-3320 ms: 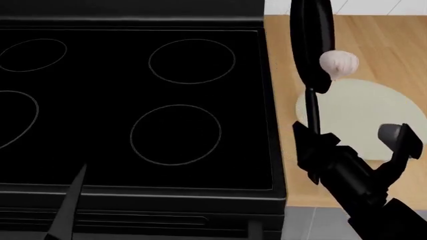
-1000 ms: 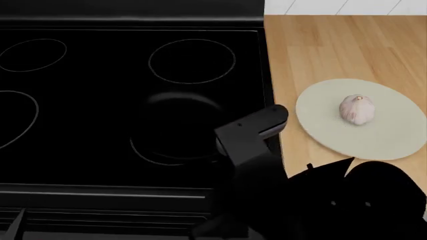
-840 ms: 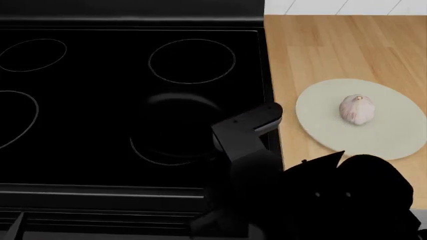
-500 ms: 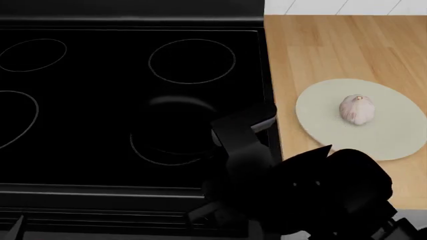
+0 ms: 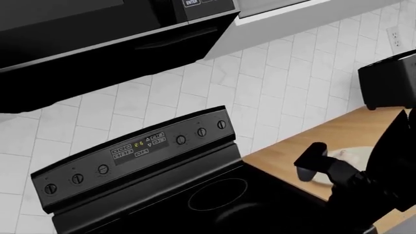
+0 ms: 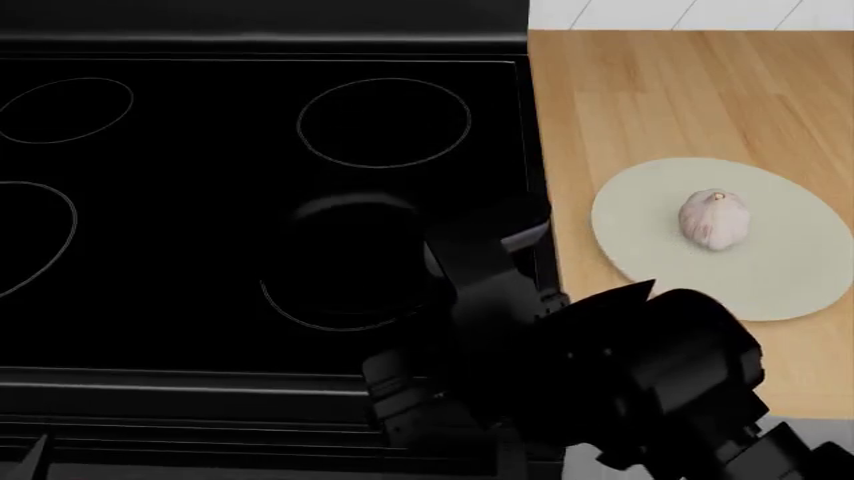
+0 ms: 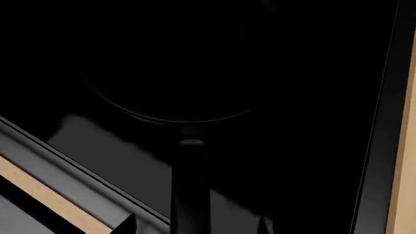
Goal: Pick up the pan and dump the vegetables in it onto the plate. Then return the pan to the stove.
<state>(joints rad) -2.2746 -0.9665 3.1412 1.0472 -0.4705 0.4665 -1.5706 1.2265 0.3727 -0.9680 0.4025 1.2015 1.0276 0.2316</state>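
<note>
The pan (image 6: pixel 350 258) sits on the stove (image 6: pixel 200 200), over the near-right burner ring, directly ahead of the right gripper (image 6: pixel 487 262). The gripper is around the pan handle (image 7: pixel 188 190); whether it is closed cannot be determined. The garlic bulb (image 6: pixel 715 220) lies on the plate (image 6: pixel 787 270) on the countertop (image 6: pixel 641 100), beside the gripper. The left gripper is not visible.

In the left wrist view, a white key label reading "ENTER" (image 5: pixel 192 3) stands on the dark control strip of the black microwave oven (image 5: pixel 97 34) mounted above the cooktop. On the black glossy back panel of the stove (image 5: pixel 140 148), between its round knobs, a small amber display (image 5: pixel 138 144) shows digits too small to read with certainty. No other writing is legible.
</note>
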